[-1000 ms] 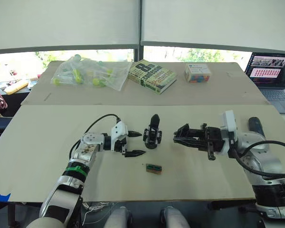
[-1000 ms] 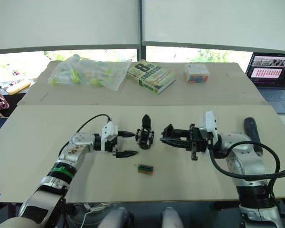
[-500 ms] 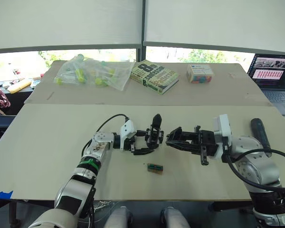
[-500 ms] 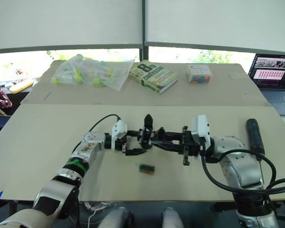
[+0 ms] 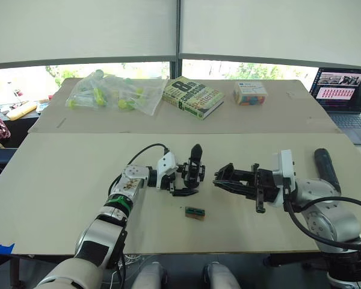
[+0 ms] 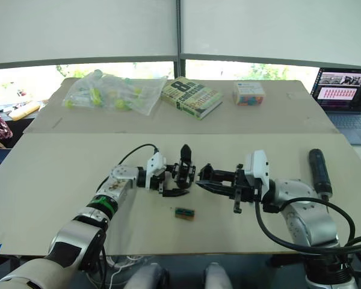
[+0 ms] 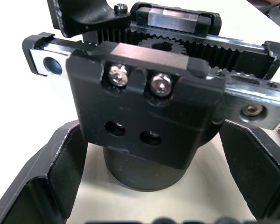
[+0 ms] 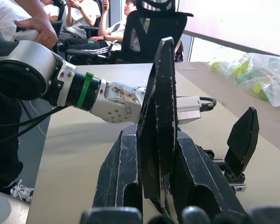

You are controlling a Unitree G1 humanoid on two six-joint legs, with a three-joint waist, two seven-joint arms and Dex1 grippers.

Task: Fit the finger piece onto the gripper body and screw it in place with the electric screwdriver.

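Nearest the table's front edge, a small green-and-black rectangular block (image 5: 195, 212) is lying flat on the pale wooden table (image 5: 54, 180), apart from both arms. Just beyond it, the left gripper (image 5: 185, 182) is sitting with its two black fingers spread wide around the round base of the small black gripper body with its upright pointed finger (image 5: 194, 167); in the left wrist view the fingers (image 7: 56, 177) are flanking the cylinder base (image 7: 144, 168) with gaps on both sides, not clamping it. The gripper body is standing upright at mid-table between the two arms. Facing it, the right gripper (image 5: 224, 179) is pinching the small black wedge-shaped plastic finger piece (image 8: 159, 116) between its fingers; in the right wrist view the wedge is standing on edge, point up across the fingers, clamped between the two pads. Its tip is near the gripper body, and whether they are touching is unclear. Off by the right arm, the thick matte-black cylindrical electric screwdriver (image 6: 319, 172) is lying on the table, well apart from the gripper body. Farther back, a clear plastic bag of yellow-green items (image 5: 115, 93), a thick paperback book (image 5: 192, 96) and a small colourful box (image 5: 250, 93) are resting on the rear board. At the far right an open laptop (image 5: 344, 90) is showing a lit screen.
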